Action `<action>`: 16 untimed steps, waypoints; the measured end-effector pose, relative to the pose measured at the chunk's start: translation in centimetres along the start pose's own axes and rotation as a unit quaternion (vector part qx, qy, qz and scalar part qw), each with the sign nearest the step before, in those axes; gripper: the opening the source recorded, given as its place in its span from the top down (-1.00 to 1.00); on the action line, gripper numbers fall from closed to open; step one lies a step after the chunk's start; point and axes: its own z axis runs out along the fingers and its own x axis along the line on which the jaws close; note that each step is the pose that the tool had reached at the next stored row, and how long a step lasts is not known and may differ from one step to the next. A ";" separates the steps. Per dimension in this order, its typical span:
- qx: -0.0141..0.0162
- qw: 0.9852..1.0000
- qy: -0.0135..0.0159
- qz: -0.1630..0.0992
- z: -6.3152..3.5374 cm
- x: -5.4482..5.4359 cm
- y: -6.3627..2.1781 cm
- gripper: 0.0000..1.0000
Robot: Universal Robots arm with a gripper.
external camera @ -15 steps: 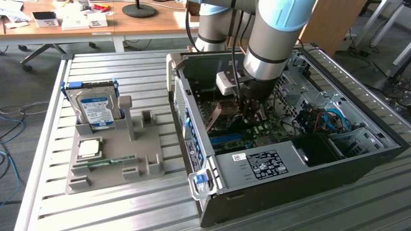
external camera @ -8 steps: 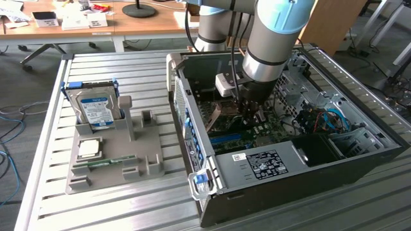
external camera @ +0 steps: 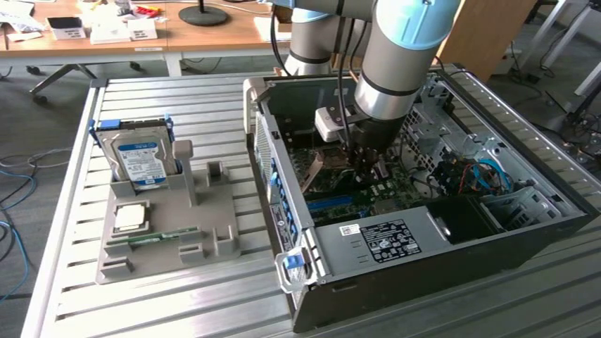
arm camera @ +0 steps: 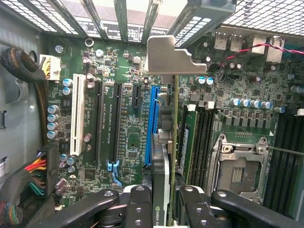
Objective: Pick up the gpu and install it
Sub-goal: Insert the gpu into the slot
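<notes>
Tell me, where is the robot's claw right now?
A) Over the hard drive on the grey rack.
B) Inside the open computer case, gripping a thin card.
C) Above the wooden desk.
B: the claw sits down in the computer case, clamped on the gpu, edge-on above the motherboard.

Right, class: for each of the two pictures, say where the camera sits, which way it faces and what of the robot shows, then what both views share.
Exterior view: off the arm, high beside the table, looking down into the open computer case; the arm shows, reaching in.
Wrist view: on the wrist, facing the motherboard along the tool; its black fingers show, shut on the gpu.
Shared: the motherboard inside the case.
</notes>
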 end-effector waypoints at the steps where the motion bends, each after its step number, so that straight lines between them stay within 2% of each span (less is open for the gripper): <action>1: 0.000 1.000 0.000 0.000 0.00 0.0 0.00 0.46; 4: 0.000 1.000 0.000 0.000 0.00 0.0 0.00 0.44; 5: 0.000 1.000 0.000 0.000 0.00 0.0 0.00 0.32; 6: 0.000 1.000 0.000 0.000 0.00 0.0 0.00 0.32; 7: 0.000 1.000 0.000 0.000 0.00 0.0 0.00 0.19; 14: 0.000 1.000 0.000 0.000 0.00 0.0 0.00 0.19; 16: -0.002 1.000 0.000 0.000 0.03 0.0 -0.14 0.19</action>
